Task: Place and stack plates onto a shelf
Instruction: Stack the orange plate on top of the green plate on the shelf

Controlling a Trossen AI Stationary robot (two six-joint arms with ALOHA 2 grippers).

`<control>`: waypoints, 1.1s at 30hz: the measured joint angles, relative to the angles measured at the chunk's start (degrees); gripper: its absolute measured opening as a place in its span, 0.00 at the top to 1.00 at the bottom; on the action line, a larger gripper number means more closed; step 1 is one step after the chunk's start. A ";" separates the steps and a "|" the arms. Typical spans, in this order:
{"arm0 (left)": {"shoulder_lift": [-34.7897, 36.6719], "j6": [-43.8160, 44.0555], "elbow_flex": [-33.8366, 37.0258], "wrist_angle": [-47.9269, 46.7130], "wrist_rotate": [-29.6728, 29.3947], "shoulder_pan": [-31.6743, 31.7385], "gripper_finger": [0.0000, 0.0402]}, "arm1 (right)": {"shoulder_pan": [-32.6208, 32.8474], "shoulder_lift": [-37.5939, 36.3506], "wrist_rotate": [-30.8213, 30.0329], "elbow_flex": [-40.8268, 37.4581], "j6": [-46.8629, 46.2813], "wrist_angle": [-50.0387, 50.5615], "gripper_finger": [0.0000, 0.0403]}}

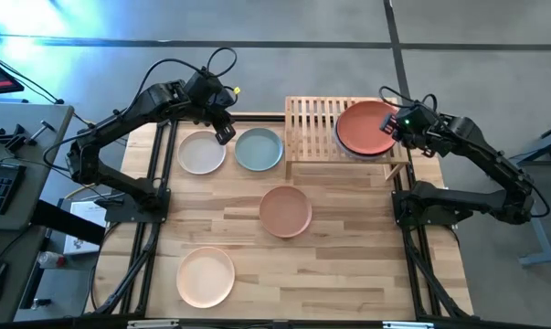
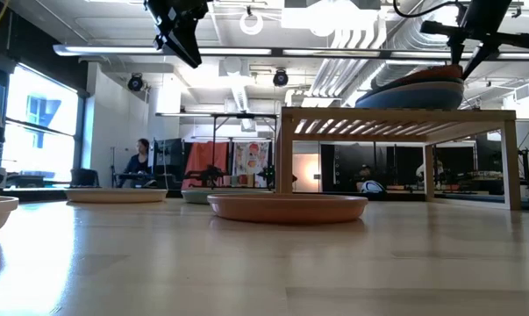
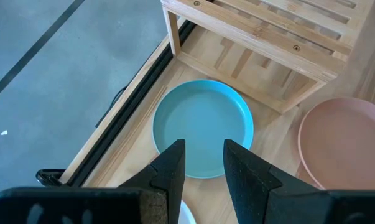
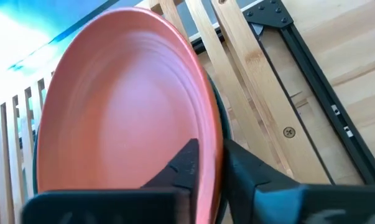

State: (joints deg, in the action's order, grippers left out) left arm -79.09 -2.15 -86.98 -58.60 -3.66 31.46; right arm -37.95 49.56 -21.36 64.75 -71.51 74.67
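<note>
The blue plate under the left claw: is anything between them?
Nothing visible. The left gripper hangs open in the air above the blue plate, which lies bare on the table beside the shelf.

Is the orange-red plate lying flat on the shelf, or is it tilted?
Tilted. The orange-red plate leans on a darker plate on the shelf, and the right end effector grips its rim.
</note>
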 joint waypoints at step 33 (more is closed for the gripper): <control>0.00 0.00 0.00 -0.01 0.00 0.02 0.76 | -0.02 -2.12 0.50 0.02 7.21 0.28 0.71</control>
State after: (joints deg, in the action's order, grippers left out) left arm -79.09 -2.15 -86.98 -58.61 -3.66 31.48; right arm -37.97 47.44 -20.86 64.77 -64.30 74.95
